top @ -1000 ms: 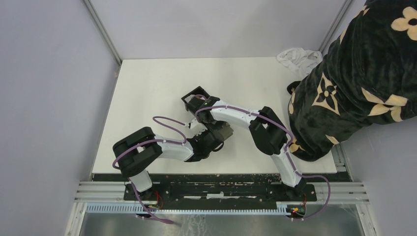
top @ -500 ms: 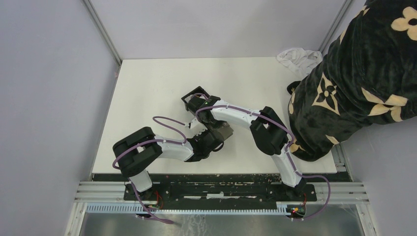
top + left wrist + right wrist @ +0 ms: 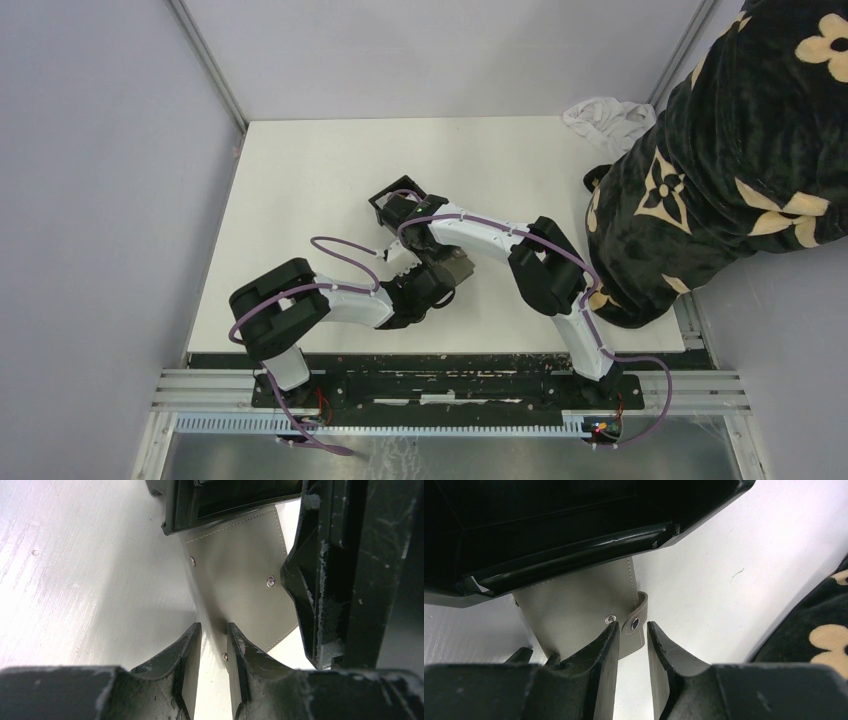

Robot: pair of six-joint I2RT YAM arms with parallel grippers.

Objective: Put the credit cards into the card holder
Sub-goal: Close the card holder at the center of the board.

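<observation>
at mid-table (image 3: 300, 180), seen from above: both arms bent inward, meeting over a small black box (image 3: 384, 200) and a grey wallet (image 3: 458, 266) just nearer the bases. box open-topped, upright, roughly central on the white surface.

through the left wrist: left claw (image 3: 214, 630) clenched on the wallet (image 3: 240, 580), gripping it by a lower corner, with the folded edge running down into the narrow gap between the fingers (image 3: 190, 650). stitched along the border, studded with small metal snaps (image 3: 270, 581), throwing a soft shadow onto the table at its left. upper end hidden behind the near rim of the box (image 3: 172, 515); cannot tell whether touching there.

through the right wrist: right claw (image 3: 633, 627) poised just below the box (image 3: 574, 535), fingers narrowly apart, with the closing strap (image 3: 640, 605) of the wallet (image 3: 569, 610) and its dark snap (image 3: 634, 625) sitting in the gap. cannot tell whether pinched or merely framed. wallet body to the left of the strap, top edge again lost behind the glossy box rim.

at the table's right edge, black fleece (image 3: 740, 150) patterned with cream flowers; beside it, at the far right corner, a crumpled white cloth (image 3: 605, 115).
</observation>
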